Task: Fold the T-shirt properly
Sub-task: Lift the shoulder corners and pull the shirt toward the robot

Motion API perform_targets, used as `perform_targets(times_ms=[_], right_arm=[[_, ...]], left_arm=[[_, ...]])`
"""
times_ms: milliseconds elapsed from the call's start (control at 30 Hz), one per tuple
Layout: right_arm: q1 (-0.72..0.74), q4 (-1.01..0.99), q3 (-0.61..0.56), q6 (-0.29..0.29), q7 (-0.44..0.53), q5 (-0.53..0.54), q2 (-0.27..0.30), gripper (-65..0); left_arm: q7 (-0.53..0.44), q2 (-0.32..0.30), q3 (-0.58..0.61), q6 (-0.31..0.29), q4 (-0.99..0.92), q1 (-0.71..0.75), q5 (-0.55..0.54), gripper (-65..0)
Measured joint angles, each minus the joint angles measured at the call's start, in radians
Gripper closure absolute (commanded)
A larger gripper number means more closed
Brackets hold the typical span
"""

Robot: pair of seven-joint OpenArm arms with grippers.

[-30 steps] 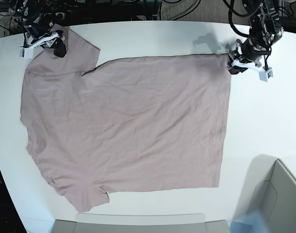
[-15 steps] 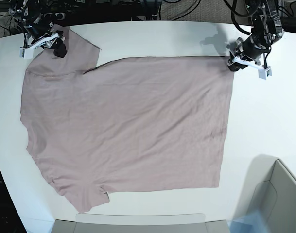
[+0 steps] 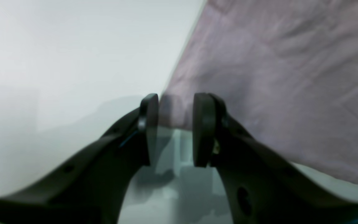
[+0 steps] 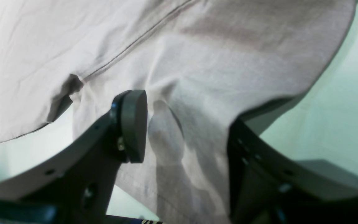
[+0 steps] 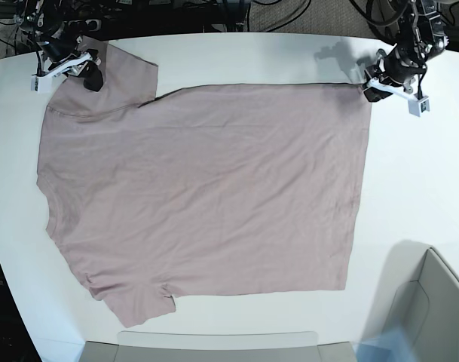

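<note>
The mauve-pink T-shirt (image 5: pixel 206 188) lies spread flat on the white table (image 5: pixel 417 188), collar side to the left in the base view. My left gripper (image 5: pixel 371 89) is at the shirt's far right corner. In the left wrist view this gripper (image 3: pixel 176 118) has the corner of the T-shirt (image 3: pixel 275 77) between its two pads, which stand close together. My right gripper (image 5: pixel 91 75) is at the far left sleeve. In the right wrist view this gripper (image 4: pixel 154 127) is open at the T-shirt (image 4: pixel 197 46), whose sleeve cloth drapes over and partly hides one finger.
A grey open box (image 5: pixel 432 302) stands at the near right corner. A grey strip (image 5: pixel 214 348) runs along the near table edge. Dark cables (image 5: pixel 237 11) lie behind the far edge. The table's left edge curves inward toward the near side.
My left gripper moved right and toward the far edge, dragging the shirt's corner with it. The far edge of the shirt is now straighter and tauter. The right gripper stayed at the sleeve.
</note>
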Motion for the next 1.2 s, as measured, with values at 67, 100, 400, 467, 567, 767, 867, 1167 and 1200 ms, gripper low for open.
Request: perform_targets(times_ms=[67, 100, 400, 467, 567, 767, 867, 1167, 1200], right_arm=[[0.000, 0.000, 0.000, 0.000, 0.000, 0.000, 0.003, -25.1], [0.000, 0.000, 0.000, 0.000, -0.003, 0.000, 0.007, -25.1], [0.000, 0.000, -0.001, 0.000, -0.002, 0.000, 0.009, -25.1], [0.000, 0.000, -0.001, 0.000, -0.002, 0.000, 0.009, -25.1], [0.000, 0.000, -0.001, 0.000, -0.001, 0.000, 0.009, -25.1], [0.000, 0.000, -0.001, 0.000, -0.001, 0.000, 0.009, -25.1], [0.000, 0.000, -0.001, 0.000, -0.001, 0.000, 0.009, -25.1], [0.011, 0.002, -0.033, -0.005, 0.002, -0.015, 0.011, -10.1], [0.011, 0.003, -0.035, -0.005, -0.006, -0.018, 0.011, -4.5]], left_arm=[[-0.003, 0.000, 0.000, 0.000, 0.001, -0.005, -0.001, -18.4], [-0.004, 0.000, 0.000, -0.002, -0.007, -0.005, -0.001, -18.4], [-0.011, 0.005, 0.001, 0.000, -0.056, 0.002, 0.094, -18.4], [-0.015, 0.004, 0.003, -0.003, -0.056, 0.005, 0.093, -18.4], [-0.018, 0.005, 0.010, -0.003, -0.056, 0.007, 0.093, -18.4], [-0.050, 0.029, 0.094, -0.004, -0.050, 0.000, 0.093, -18.4], [-0.048, 0.050, 0.099, -0.007, -0.049, -0.002, 0.089, -18.4], [-0.051, 0.058, 0.096, -0.020, -0.131, -0.049, 0.066, 0.0], [-0.051, 0.058, 0.088, -0.023, -0.136, -0.050, 0.066, 0.0]])
